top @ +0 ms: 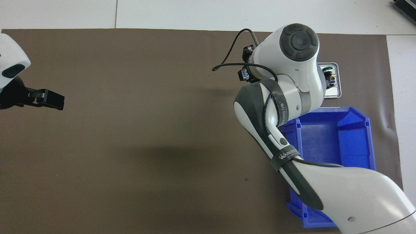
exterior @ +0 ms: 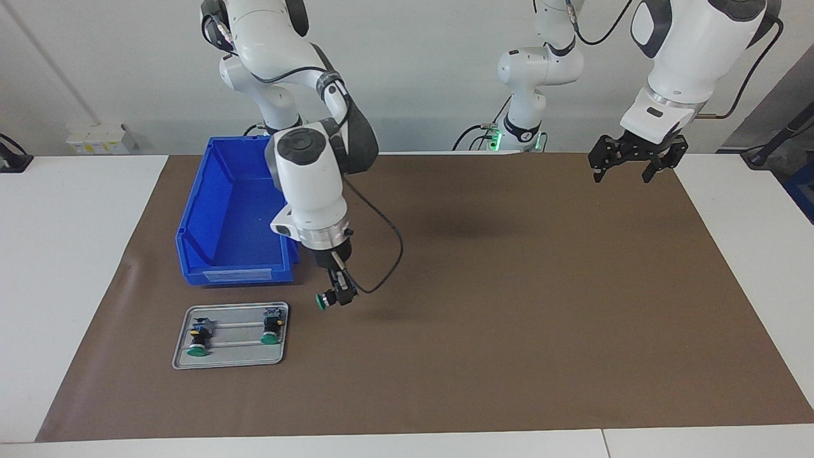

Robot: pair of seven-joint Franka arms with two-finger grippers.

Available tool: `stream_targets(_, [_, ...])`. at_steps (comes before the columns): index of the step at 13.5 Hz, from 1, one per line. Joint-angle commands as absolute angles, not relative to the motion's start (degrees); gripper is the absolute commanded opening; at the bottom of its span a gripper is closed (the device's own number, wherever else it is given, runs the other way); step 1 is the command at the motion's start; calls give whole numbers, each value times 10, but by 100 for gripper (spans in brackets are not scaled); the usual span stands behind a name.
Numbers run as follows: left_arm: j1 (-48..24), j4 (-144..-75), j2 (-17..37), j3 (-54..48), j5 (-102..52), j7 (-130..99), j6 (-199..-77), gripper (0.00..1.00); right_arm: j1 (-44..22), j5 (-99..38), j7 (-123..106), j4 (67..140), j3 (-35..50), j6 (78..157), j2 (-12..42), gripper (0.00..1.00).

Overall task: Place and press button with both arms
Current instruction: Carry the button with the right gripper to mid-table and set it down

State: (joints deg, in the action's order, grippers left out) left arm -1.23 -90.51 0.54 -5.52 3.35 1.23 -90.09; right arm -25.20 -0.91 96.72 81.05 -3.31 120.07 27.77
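The button [exterior: 324,301], green cap on a black body, hangs in the air with my right gripper [exterior: 339,295] shut on it. It is held low over the brown mat, just off the metal tray [exterior: 229,360] toward the table's middle, cap pointing sideways. In the overhead view the right arm's wrist covers the button and most of the gripper. My left gripper [exterior: 636,166] hangs open and empty over the mat at the left arm's end, also seen in the overhead view [top: 48,99].
Two more green-capped switches [exterior: 198,342] [exterior: 271,332] lie on the tray. A blue bin [exterior: 238,275] stands beside the tray, nearer to the robots, and holds nothing that I can see. The brown mat [exterior: 509,318] covers most of the table.
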Motion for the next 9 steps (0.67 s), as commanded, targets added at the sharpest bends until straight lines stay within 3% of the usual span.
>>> stream_targets(1, [-16,-898,3,-53,45,15,-889,100,-304,-3,1087,813,-36,1213,289,0])
stream_targets(4, [-16,-898,3,-53,45,15,-889,100,-376,53,1241,809,-35,1236,339,0])
stream_targets(9, [-16,-899,3,-53,45,15,-889,100,-424,56,1359,818,-34,1280,367,0])
